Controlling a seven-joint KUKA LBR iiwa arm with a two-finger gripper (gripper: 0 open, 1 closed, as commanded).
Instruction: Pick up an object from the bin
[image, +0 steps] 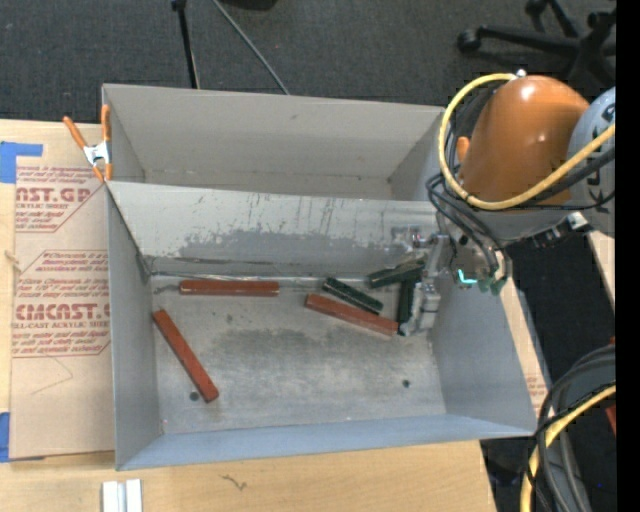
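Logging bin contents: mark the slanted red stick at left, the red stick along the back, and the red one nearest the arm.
Left stick (184, 356): camera view, its middle.
Back stick (229, 288): camera view, its middle.
Right stick (347, 314): camera view, its middle.

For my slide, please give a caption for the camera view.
Gripper low in the grey bin's right, beside a dark green piece and a red-brown bar.

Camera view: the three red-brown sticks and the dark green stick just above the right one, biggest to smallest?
1. Slanted red-brown stick at left: slightly largest.
2. Back red-brown stick and right red-brown stick: look alike, unranked.
3. Dark green stick: smallest.
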